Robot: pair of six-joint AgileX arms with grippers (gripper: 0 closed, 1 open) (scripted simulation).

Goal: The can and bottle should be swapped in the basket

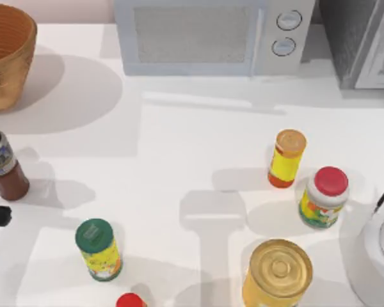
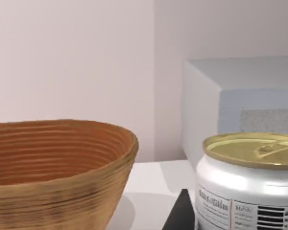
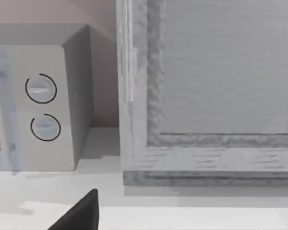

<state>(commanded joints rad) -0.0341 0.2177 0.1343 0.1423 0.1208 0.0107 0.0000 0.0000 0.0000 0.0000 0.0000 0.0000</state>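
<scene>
Can [image 2: 249,182] sits right up against our left wrist camera, a dark fingertip [image 2: 181,213] just beside it; we can't tell whether the left gripper grips it. Basket [image 1: 6,54] stands at the table's far left corner. Bottle [image 1: 5,167] stands upright on the table at the left edge, outside and near the basket. Right gripper's finger state: can't tell either.
</scene>
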